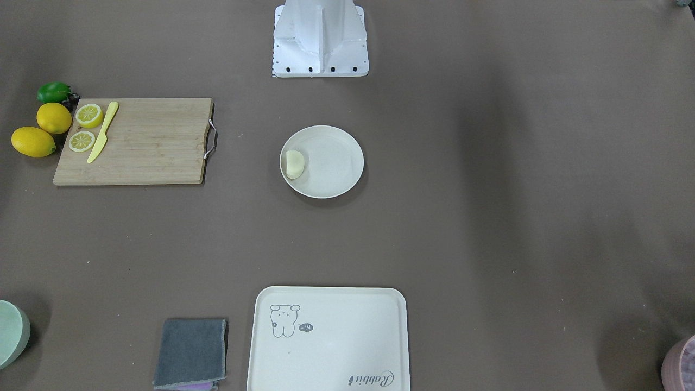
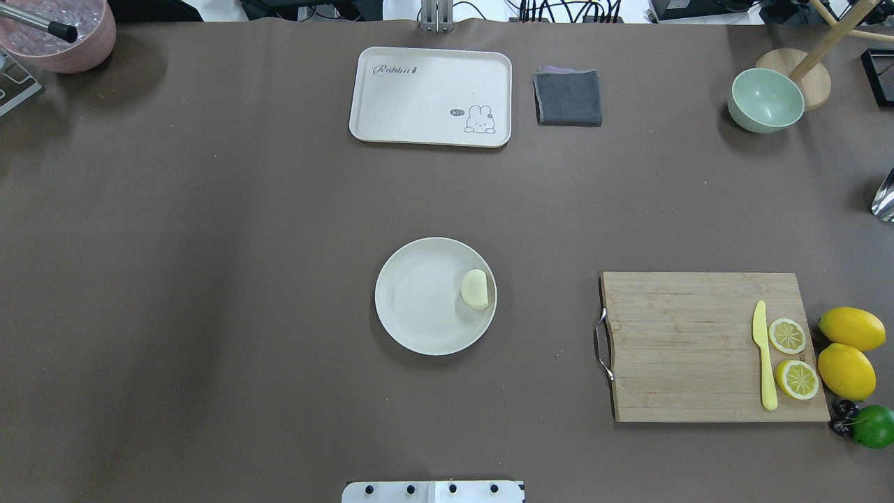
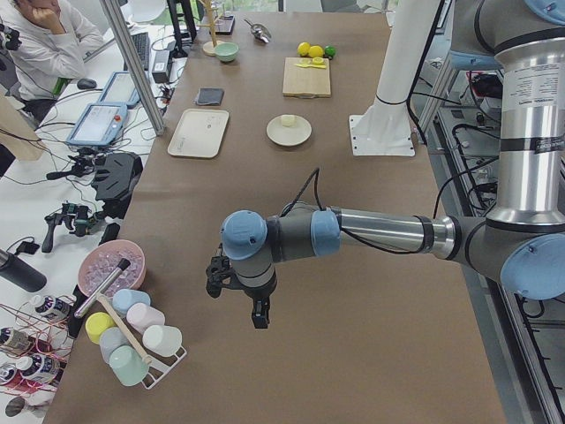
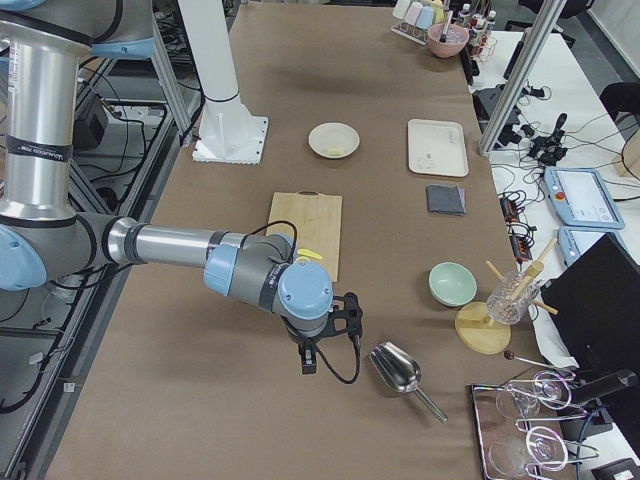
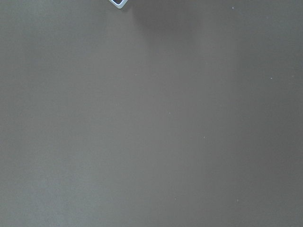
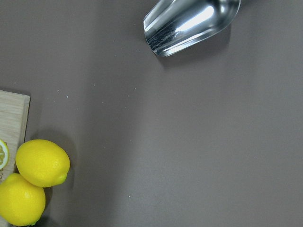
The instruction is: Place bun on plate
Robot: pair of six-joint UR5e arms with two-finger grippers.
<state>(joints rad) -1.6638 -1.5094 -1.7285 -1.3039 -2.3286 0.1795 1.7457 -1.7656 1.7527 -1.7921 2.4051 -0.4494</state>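
On the plate: bun (image 2: 475,289) lies inside the plate (image 2: 419,307), close against the rim on the side toward the cutting board (image 2: 684,342). It looks fully on the plate, with nothing overhanging.
Bun contact: nothing is touching it, and no arm is anywhere near the plate in my overhead or front views.
Left arm: left gripper (image 3: 256,309) hangs over bare table (image 3: 371,353), well apart from the plate on the robot's left. It shows only in the side view, so I cannot tell how far the jaws are parted. My left wrist cam gives bare table and no held item.
Right arm: right gripper (image 4: 310,358) is well apart from the plate, out past the cutting board and near the metal scoop (image 6: 189,23). Side view only again, so I cannot tell the opening. My right wrist cam shows the scoop and two lemons (image 6: 42,163).
Done: I judge the placement complete.
Left: nothing for the bun as I read it.
Note: the bun sits off-centre but looks stable, so I'd leave it.
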